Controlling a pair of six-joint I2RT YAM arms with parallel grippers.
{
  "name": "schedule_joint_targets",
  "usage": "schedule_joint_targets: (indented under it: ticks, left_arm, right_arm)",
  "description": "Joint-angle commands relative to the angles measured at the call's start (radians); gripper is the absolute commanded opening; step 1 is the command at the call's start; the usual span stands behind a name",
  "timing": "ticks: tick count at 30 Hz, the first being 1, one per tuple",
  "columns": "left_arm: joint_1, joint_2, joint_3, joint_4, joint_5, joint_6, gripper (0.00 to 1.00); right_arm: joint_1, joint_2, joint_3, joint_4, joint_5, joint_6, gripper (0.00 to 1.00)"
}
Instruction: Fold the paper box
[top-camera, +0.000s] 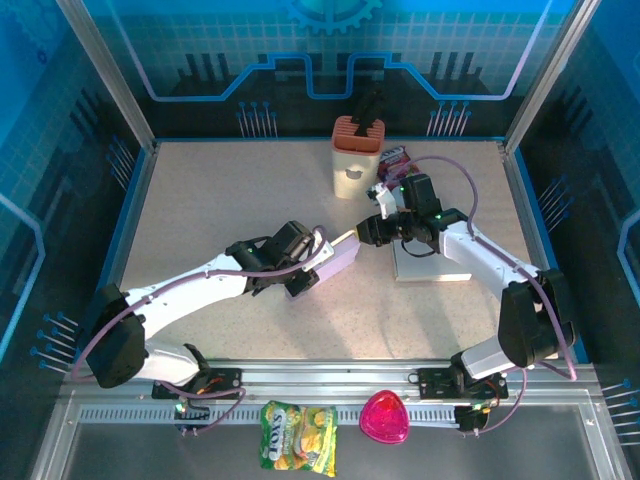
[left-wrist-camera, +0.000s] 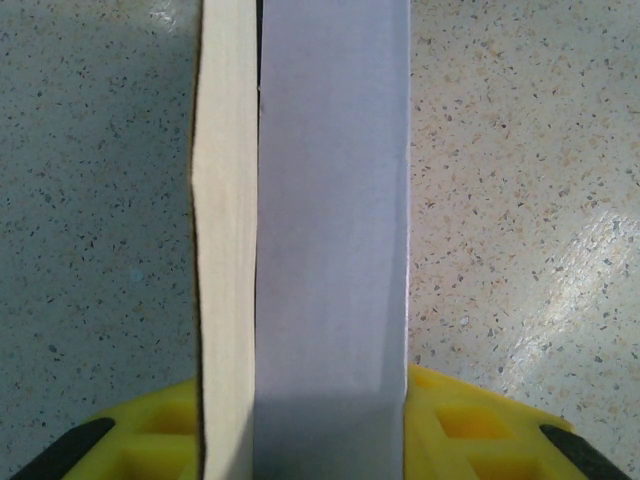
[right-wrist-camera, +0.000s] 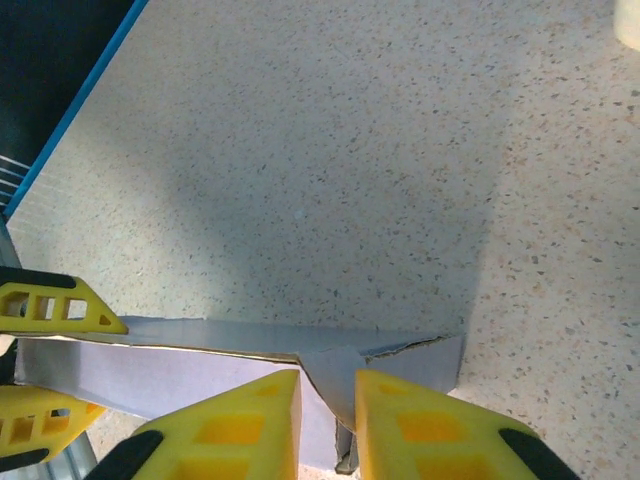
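Speckled beige table (top-camera: 200, 200), walled by blue glass panels. Left arm (top-camera: 190, 290) reaches in from the near left corner and right arm (top-camera: 490, 265) from the near right, the two meeting at mid-table. A flat white box (top-camera: 440, 268) lies on the table under the right arm's forearm. Paper box (top-camera: 338, 262), grey-lavender and collapsed to a narrow long form, is held at table centre between the two wrists, running diagonally from near-left to far-right. An orange-topped holder (top-camera: 357, 155) with a white body stands upright near the far edge, with a small snack packet (top-camera: 396, 160) just beside it on the right. On the near rail sit a yellow-green candy bag (top-camera: 298, 435) and a pink rounded object (top-camera: 385, 418), close together. Left gripper (left-wrist-camera: 305, 440) is clamped on the box, a yellow finger (left-wrist-camera: 470, 425) pressed to each broad face, the cream inner edge showing on the left. Right gripper (right-wrist-camera: 328, 420) has its jaws narrow, drawn close either side of the box's ragged-edged end flap (right-wrist-camera: 330, 375); I cannot tell whether the pads actually press it.
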Motion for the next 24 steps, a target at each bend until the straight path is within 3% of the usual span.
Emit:
schedule_joint_targets:
  ticks: [1,14,24]
  left_arm:
    - [0.006,0.04,-0.001,-0.036,0.039,-0.002,0.33]
    - [0.007,0.043,0.001,-0.037,0.043,-0.004,0.33]
    - [0.009,0.039,0.002,-0.037,0.041,-0.004,0.33]
  right_arm:
    - [0.016,-0.035,-0.017,-0.029,0.04,-0.024,0.2]
    - [0.066,-0.032,0.006,-0.068,0.181,-0.044,0.17]
    - [0.112,-0.035,0.024,-0.09,0.316,-0.048,0.01]
